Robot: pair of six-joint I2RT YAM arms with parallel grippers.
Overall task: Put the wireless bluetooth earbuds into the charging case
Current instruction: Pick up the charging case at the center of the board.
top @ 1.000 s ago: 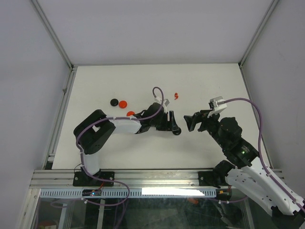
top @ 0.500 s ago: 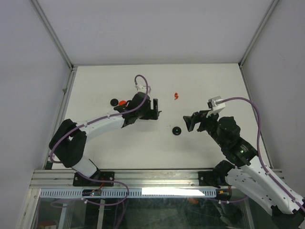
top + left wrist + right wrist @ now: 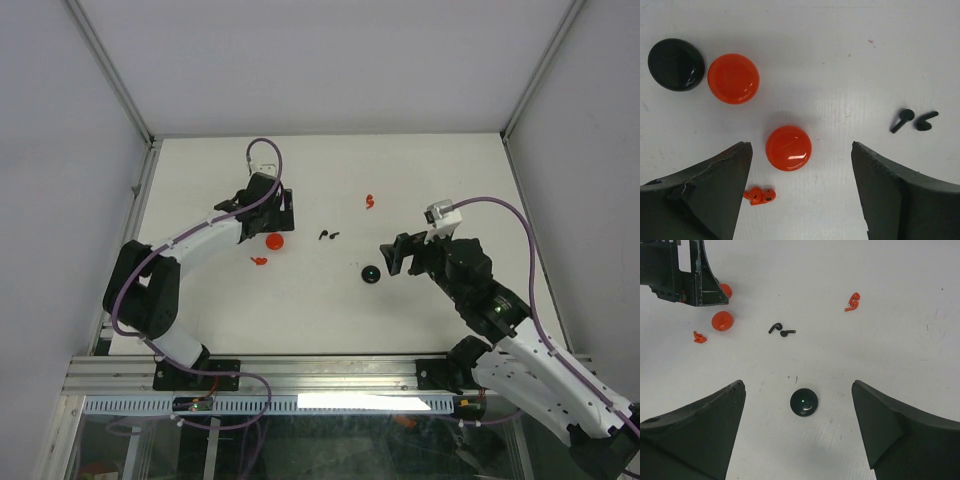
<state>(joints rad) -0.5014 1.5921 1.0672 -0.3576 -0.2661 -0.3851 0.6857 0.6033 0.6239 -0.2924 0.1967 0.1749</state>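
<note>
Two black earbuds [image 3: 328,236] [image 3: 912,120] lie side by side mid-table. A red pair [image 3: 259,261] [image 3: 759,195] lies close by my left finger, and a second red pair [image 3: 371,201] [image 3: 854,302] lies farther back. The round glossy discs look like the charging cases. A red disc [image 3: 788,148] [image 3: 274,240] sits just ahead of my open left gripper [image 3: 799,149] [image 3: 278,213]. A black disc [image 3: 804,402] [image 3: 370,275] with a small green light lies on the table ahead of my open right gripper [image 3: 797,385] [image 3: 390,255]. Neither gripper touches anything.
Another red disc [image 3: 733,78] and a black disc [image 3: 676,64] lie beyond the left gripper, hidden under it in the top view. White walls and a metal frame [image 3: 130,190] border the table.
My left arm has swung from the black disc at the centre to the back left and its jaws have opened wider. The black earbuds, red disc and red pair now show. The right gripper edged left.
</note>
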